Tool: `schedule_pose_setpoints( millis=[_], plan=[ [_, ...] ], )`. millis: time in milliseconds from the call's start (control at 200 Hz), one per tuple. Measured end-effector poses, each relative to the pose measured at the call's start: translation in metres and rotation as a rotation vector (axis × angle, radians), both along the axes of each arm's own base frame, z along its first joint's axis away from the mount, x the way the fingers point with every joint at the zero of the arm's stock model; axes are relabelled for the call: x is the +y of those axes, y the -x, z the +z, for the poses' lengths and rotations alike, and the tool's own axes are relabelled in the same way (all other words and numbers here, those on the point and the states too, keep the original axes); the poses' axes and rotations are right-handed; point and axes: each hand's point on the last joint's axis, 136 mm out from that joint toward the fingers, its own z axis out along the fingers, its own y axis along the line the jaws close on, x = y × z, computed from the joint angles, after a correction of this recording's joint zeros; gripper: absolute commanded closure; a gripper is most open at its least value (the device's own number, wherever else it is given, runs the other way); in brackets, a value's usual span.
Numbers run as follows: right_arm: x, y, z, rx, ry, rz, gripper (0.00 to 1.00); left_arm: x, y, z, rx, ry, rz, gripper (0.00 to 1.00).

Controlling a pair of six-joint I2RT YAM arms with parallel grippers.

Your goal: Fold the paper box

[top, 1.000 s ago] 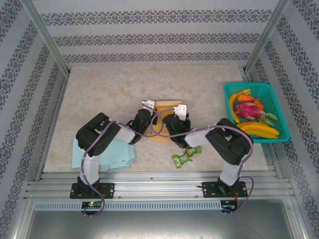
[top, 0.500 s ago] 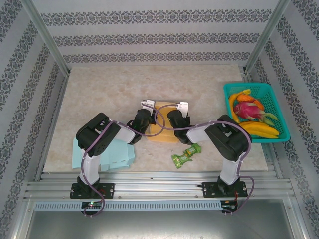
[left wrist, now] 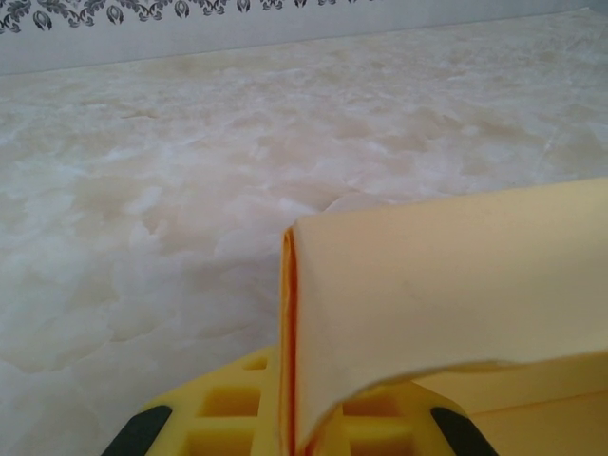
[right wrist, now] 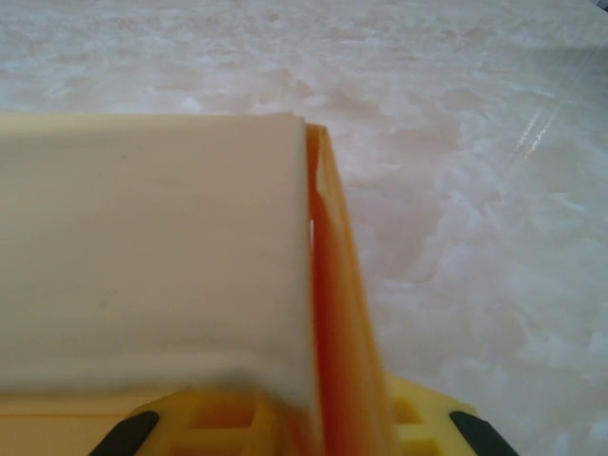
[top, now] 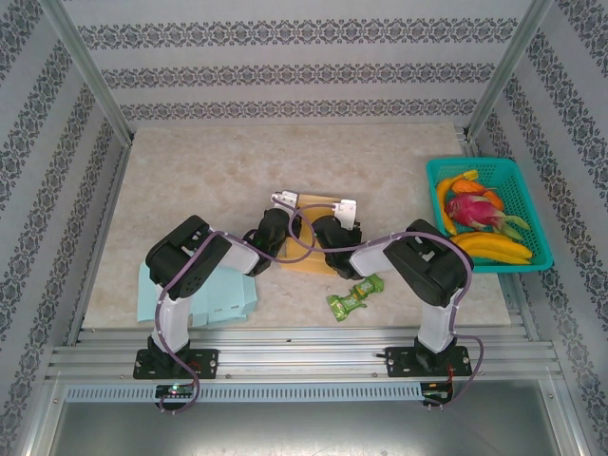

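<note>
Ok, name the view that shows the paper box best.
Top external: it shows the overall shape of the paper box from above. Left wrist gives a close-up of one raised flap; right wrist, the other end of the same flap and its orange edge.

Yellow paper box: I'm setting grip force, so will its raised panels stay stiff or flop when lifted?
Probably floppy: on the yellow paper box, one panel's lower edge curls in the left wrist view. Likely light, since the sheet looks thin.

From above, largely covered by black left arm (top: 269, 231) and right arm (top: 332, 237): partly folded yellow paper box (top: 316, 201). Runs off frame in both wrist views.
</note>
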Motion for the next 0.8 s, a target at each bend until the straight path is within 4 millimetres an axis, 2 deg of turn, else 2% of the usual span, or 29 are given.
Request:
schedule_pose_setpoints(
  millis=[60, 195, 350, 570, 804],
  plan=[
    [-0.001, -0.001, -0.001, 0.005, -0.017, 0.002, 0.68, 0.0, 0.0, 0.0, 0.001, -0.003, 0.003, 1.0],
    [0.001, -0.005, -0.007, 0.037, -0.093, 0.051, 0.56, 0.003, -0.001, 0.0, 0.0, -0.01, 0.019, 1.0],
    [0.017, -0.001, -0.006, 0.064, -0.167, 0.148, 0.43, 0.004, -0.002, 0.0, 0.001, -0.012, 0.024, 1.0],
    [0.036, 0.02, 0.013, 0.062, -0.239, 0.273, 0.39, 0.004, -0.003, 0.0, 0.003, -0.016, 0.028, 1.0],
    [0.027, 0.044, 0.053, 0.006, -0.279, 0.327, 0.35, 0.005, -0.003, 0.0, 0.002, -0.019, 0.035, 1.0]
  ],
)
